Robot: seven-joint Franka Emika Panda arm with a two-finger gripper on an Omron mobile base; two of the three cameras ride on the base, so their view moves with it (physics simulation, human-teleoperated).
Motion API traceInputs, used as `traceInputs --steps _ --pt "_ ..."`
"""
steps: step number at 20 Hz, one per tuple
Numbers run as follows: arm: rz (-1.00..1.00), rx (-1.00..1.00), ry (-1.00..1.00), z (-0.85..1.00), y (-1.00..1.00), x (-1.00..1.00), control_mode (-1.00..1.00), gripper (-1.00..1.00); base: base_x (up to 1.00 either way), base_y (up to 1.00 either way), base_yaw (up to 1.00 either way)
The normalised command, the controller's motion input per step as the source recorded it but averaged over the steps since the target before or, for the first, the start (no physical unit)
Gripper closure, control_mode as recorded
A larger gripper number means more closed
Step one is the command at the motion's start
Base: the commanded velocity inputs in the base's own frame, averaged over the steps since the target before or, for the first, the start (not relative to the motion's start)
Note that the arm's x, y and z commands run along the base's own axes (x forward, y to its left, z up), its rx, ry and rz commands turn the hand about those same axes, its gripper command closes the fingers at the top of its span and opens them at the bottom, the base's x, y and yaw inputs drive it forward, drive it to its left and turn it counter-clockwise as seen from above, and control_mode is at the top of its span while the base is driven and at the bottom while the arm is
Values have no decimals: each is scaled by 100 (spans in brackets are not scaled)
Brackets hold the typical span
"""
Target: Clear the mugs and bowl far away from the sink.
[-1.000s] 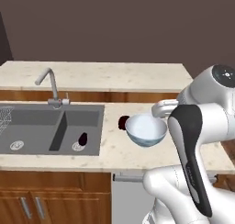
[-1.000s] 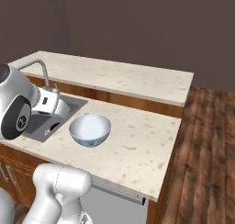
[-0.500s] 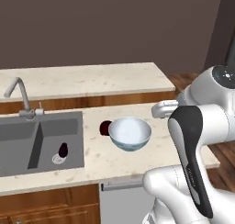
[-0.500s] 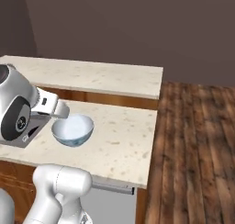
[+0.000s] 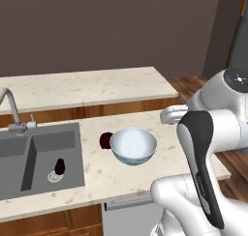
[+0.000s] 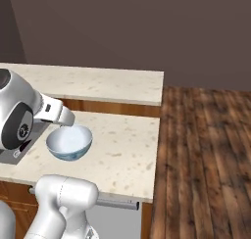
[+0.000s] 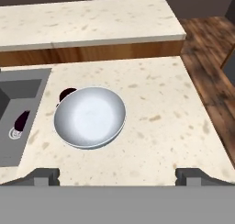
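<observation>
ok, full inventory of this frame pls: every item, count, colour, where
bowl: 1, pale blue-white, on the front counter right of the sink
mug on counter: 1, dark maroon, just left of the bowl, partly hidden behind it
eggplant in sink: 1, dark purple, in the right basin by the drain
sink: 1, dark grey, two basins, left end of the counter
faucet: 1, silver, behind the sink
counter: 2 levels, beige speckled
floor: dark wood, to the right
tool: 1, dark fingertips spread wide, above the counter, holding nothing

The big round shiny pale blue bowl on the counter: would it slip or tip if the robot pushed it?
The round glossy pale blue bowl looks smooth, so it would probably slide on the speckled counter. It sits wide and upright, so tipping seems unlikely. It looks hard, perhaps breakable.
</observation>
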Motion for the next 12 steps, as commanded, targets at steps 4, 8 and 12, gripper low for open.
traceInputs --steps 4,8,12 --pt "0 0 0 0 0 0 100 -100 45 1 -5" --pt "0 0 0 0 0 0 100 -100 39 2 -13" --pt "0 0 0 0 0 0 100 -100 28 11 -28"
